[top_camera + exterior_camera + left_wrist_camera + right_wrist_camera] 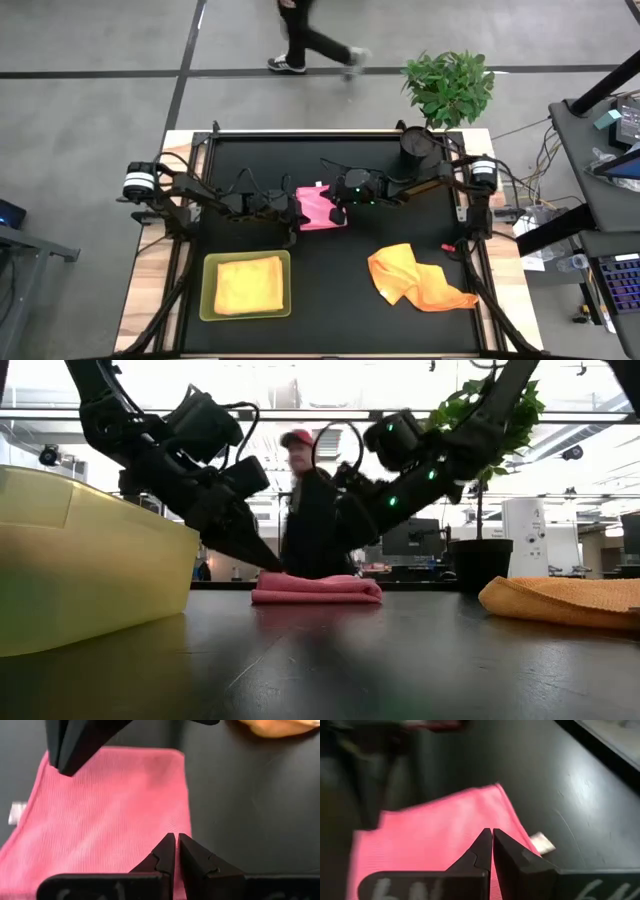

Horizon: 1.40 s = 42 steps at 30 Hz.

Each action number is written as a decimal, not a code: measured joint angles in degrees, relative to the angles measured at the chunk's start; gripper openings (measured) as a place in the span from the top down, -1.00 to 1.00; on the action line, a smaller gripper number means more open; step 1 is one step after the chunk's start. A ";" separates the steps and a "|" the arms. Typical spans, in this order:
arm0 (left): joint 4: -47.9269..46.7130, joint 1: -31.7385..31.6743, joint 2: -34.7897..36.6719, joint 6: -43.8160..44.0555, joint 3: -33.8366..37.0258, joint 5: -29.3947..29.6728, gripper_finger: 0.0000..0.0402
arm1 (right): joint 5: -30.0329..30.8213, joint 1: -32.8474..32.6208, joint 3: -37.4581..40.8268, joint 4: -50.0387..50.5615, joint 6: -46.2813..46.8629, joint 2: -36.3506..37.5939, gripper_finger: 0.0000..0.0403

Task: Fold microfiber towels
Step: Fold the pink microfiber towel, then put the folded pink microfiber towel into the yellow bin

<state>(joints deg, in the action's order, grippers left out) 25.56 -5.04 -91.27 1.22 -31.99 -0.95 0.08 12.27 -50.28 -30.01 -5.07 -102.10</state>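
A folded pink microfiber towel point(322, 210) lies flat at the table's middle, and a small white tag point(541, 843) sticks out from its edge. My left gripper point(176, 836) is shut, its tips over the towel's left end point(268, 582). My right gripper point(491, 831) is shut too and hangs over the towel's right part. An orange towel point(415, 280) lies crumpled at the near right. A folded yellow towel point(247, 283) rests in the lime-green tray point(208, 300). My left gripper slants down from the table's left, its shut fingertips point(272, 564) just at the top of the pink towel's left end. I cannot tell whether they touch it.
The tray point(90, 575) stands at the near left. A black pot point(415, 145) stands at the far right of the table, with a plant point(450, 85) growing in it. A person walks on the floor beyond the far edge.
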 joint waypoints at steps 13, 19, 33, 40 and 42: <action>-2.72 -0.09 -3.38 3.01 -0.24 0.07 0.96 | 0.13 4.14 -0.04 -1.55 8.10 -4.50 0.96; -2.57 -0.09 -1.91 2.79 -0.63 0.09 0.96 | -0.07 3.90 -0.04 3.19 9.20 -0.44 0.96; -4.63 -2.14 5.15 19.86 -0.50 2.01 0.78 | -2.78 3.90 -0.09 32.19 28.87 14.99 0.51; -18.12 -4.09 6.15 33.45 -1.02 9.07 0.28 | -3.53 3.75 0.20 36.40 35.44 13.54 0.01; -18.91 -4.35 6.08 39.37 -0.75 10.70 0.13 | -3.54 3.75 0.33 35.87 35.59 12.17 -0.09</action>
<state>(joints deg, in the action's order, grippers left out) 6.65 -9.39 -85.19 40.59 -32.74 9.75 -3.46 16.01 -49.96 5.86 30.52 -89.93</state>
